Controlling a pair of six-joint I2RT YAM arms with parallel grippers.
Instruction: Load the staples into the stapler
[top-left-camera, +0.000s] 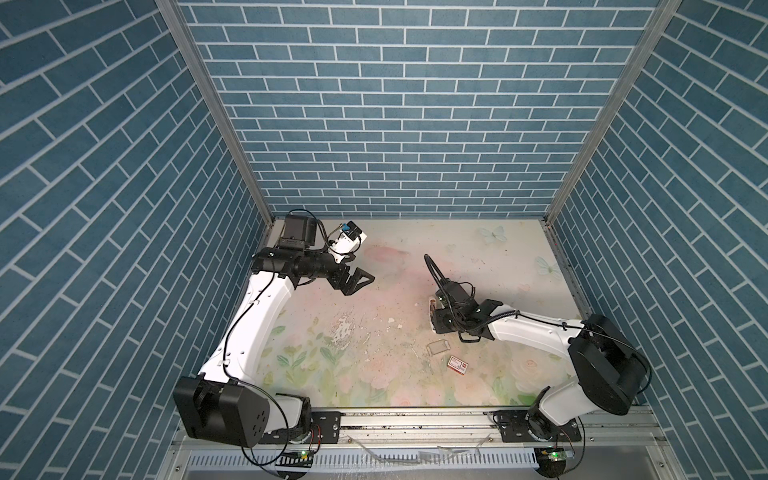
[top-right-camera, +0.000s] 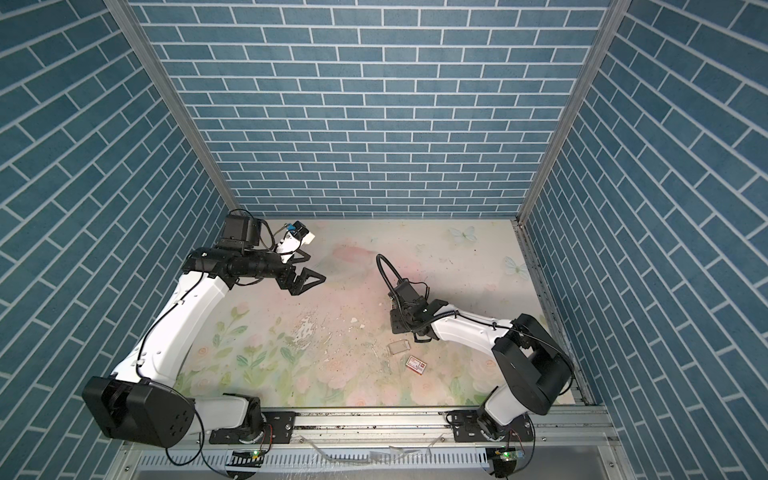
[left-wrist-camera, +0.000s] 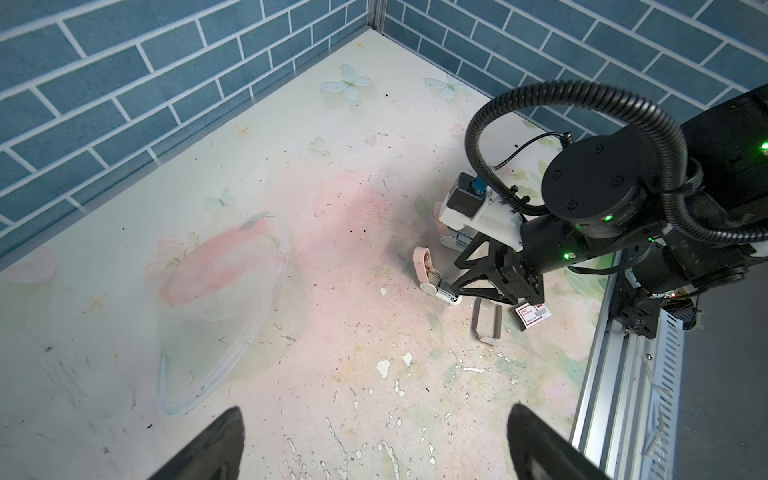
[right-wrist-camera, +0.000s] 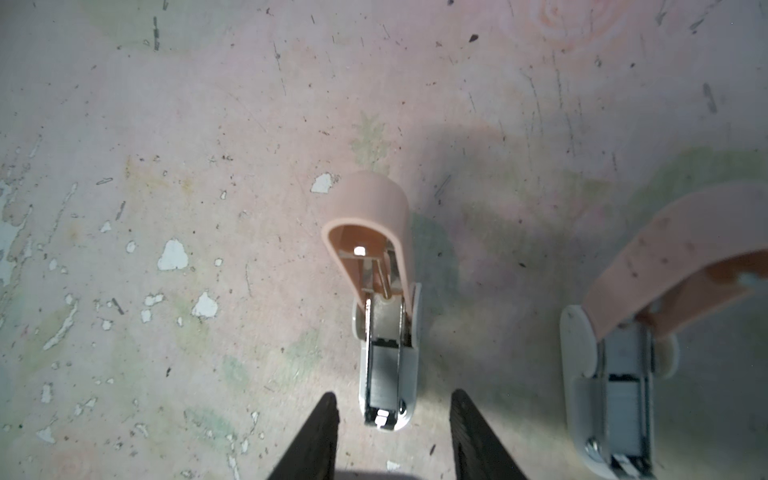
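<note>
The staples (right-wrist-camera: 384, 370) lie in the channel of the open stapler (right-wrist-camera: 374, 199), 12 o'clock from the clear tray (top-left-camera: 440, 347), my right tool (right-wrist-camera: 394, 395) part-open astride its nose, left tool (left-wrist-camera: 375, 407) wide, both empty; I judge the strip light, slick and brittle, best pinched mid-length by its long sides.

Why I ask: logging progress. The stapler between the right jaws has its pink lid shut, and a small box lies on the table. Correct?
No. The stapler between the jaws of the right gripper has its pink lid swung open (right wrist view); a small box lies on the table.
</note>
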